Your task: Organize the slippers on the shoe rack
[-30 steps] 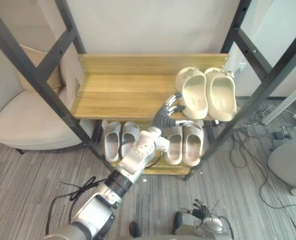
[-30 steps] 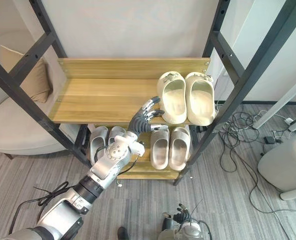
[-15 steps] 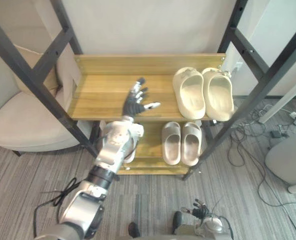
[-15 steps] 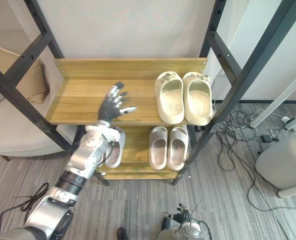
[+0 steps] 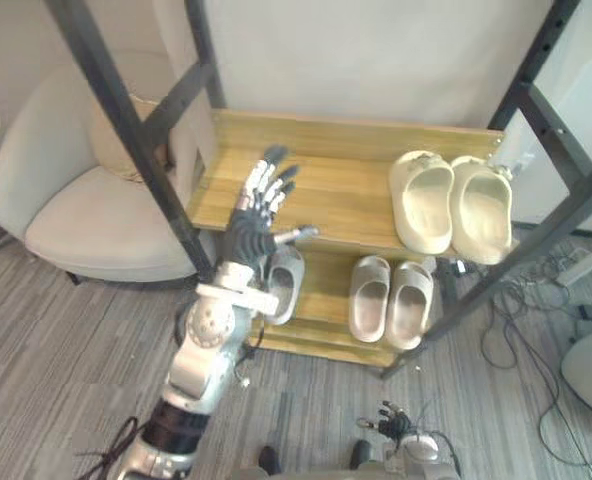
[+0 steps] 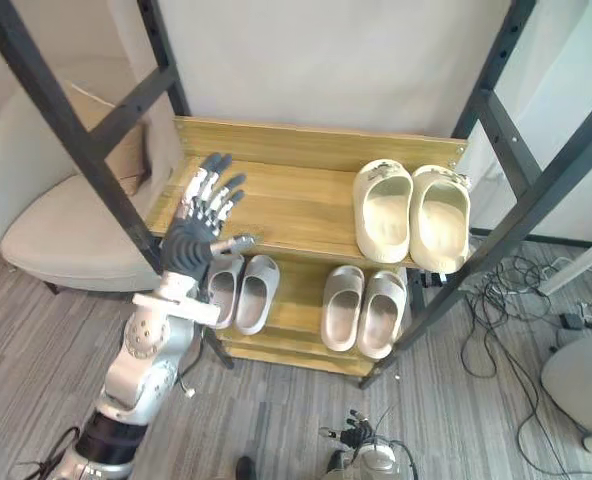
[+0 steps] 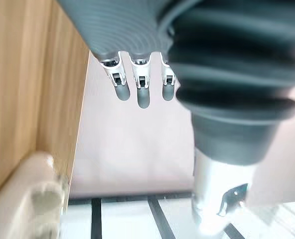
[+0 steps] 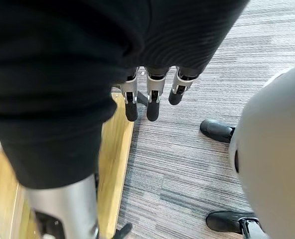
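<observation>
wall [image 6: 326, 60]: plain white | floor [image 6: 36, 340]: grey striped planks | armchair [image 6: 46, 220]: beige, at left, tan cushion [image 6: 126, 160]

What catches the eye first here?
The left hand, fingers spread and holding nothing, is up in front of the left end of the shoe rack's top shelf. A cream pair of slippers sits at the right end of that shelf, with a grey pair and a beige pair side by side on the shelf below. The right hand hangs low over the floor.
</observation>
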Motion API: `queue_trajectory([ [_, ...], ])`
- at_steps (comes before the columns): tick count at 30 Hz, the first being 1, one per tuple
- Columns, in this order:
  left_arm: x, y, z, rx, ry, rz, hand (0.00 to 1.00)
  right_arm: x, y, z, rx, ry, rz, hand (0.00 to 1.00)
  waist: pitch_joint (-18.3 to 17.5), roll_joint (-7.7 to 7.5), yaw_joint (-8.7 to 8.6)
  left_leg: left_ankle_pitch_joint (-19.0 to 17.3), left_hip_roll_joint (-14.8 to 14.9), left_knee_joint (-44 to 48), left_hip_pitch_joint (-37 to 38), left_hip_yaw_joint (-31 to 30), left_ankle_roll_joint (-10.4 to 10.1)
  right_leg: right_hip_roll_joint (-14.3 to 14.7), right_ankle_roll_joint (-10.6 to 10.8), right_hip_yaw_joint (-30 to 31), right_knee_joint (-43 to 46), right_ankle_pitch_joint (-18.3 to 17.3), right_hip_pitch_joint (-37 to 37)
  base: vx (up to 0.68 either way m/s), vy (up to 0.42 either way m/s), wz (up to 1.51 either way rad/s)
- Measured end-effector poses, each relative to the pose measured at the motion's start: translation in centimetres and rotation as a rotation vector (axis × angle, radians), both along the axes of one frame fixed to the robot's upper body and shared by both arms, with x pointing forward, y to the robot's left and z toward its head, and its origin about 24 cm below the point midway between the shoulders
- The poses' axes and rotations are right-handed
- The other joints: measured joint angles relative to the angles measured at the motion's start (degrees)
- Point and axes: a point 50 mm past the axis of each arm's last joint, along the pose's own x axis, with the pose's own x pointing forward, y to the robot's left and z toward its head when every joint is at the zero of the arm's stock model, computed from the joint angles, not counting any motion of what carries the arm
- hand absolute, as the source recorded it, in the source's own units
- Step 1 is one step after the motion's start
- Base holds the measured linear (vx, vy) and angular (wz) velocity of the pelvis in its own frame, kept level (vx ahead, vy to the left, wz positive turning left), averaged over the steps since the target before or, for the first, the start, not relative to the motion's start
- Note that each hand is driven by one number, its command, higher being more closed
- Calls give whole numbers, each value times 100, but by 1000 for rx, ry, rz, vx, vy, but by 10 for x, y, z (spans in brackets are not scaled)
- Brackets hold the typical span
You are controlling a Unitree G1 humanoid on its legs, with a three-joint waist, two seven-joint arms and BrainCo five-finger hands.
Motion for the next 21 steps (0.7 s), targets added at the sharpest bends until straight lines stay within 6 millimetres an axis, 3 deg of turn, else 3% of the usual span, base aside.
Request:
queue_trajectory([
  [1,-3,0,-5,-1,24,0,0,0,0,0,-2,1,5,0,-12,9,1,0,0,0,0,-3,0,1,-1,-2,0,-1,0,-39,-17,3],
  [6,-31,10,-90,48,396,6,0,-3,-1,-1,-11,10,19,0,-88,21,86,28,3,-9,4,-83,-1,6,-7,-79,0,-28,38,-23,-10,7],
  [7,-33,11,-97,54,425,11,0,-4,-1,-1,-11,10,19,0,-91,15,94,29,3,-9,8,-86,-1,6,-6,-82,0,-29,44,-13,-5,7],
  [8,-42,18,-125,89,549,36,0,-4,-1,-1,-11,10,21,0,-102,-14,124,28,4,-15,51,-87,-2,6,-3,-83,-1,-36,89,0,0,0],
  [11,-55,34,-163,188,705,88,0,-3,-1,-1,-9,9,23,0,-137,-68,153,27,4,-54,140,-70,-3,7,6,-72,-1,-53,127,0,0,0],
  [12,-56,36,-167,202,719,94,0,-3,-1,-1,-9,9,24,0,-143,-75,157,27,4,-58,146,-67,-3,7,7,-69,-2,-55,127,-19,3,-5],
  [16,-80,64,-214,429,918,198,0,-4,1,-1,-13,11,48,0,-203,-163,165,16,4,-95,246,24,-14,10,26,12,-4,-62,185,8,2,-10],
  [21,-107,73,-246,572,1084,234,0,-19,2,-6,-17,41,58,0,-231,-208,165,-10,3,-95,334,75,-25,11,42,69,-4,-77,217,0,-3,-6],
])
